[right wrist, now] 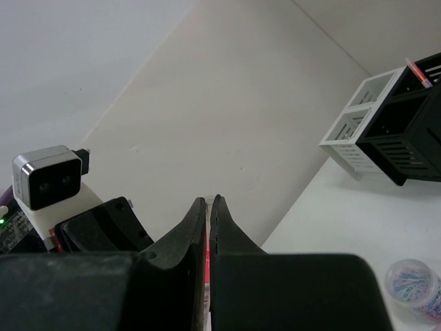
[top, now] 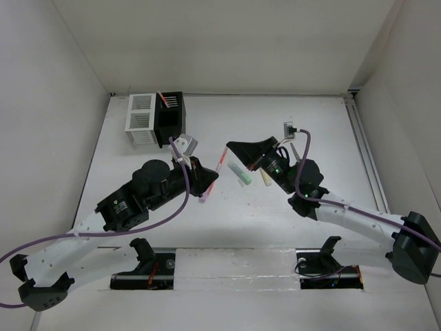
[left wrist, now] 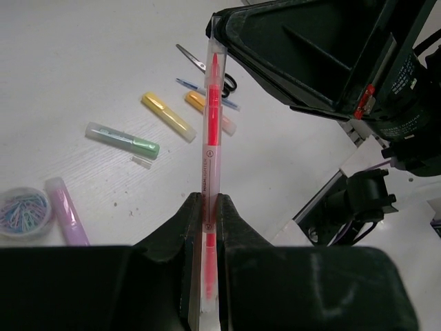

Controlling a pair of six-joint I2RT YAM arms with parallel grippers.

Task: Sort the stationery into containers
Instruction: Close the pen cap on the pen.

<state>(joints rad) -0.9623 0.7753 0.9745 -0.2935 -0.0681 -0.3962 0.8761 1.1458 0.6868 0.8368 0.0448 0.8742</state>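
Observation:
A red pen (top: 218,167) hangs above the table between both grippers. My left gripper (top: 209,183) is shut on its middle. My right gripper (top: 231,147) is shut on its capped upper end, and red shows between those jaws (right wrist: 207,265). The joined white box (top: 140,118) and black box (top: 169,118) stand at the back left, also in the right wrist view (right wrist: 358,117). On the table below lie a green marker (left wrist: 124,138), a yellow marker (left wrist: 167,116), an orange marker (left wrist: 196,102), a blue pen (left wrist: 200,88), scissors (left wrist: 207,69) and a purple marker (left wrist: 65,210).
A pink-red pen (top: 164,100) stands in the black box. A small round tub of coloured paper clips (left wrist: 24,210) sits beside the purple marker. White walls close in the table on three sides. A rail (top: 365,152) runs along the right edge.

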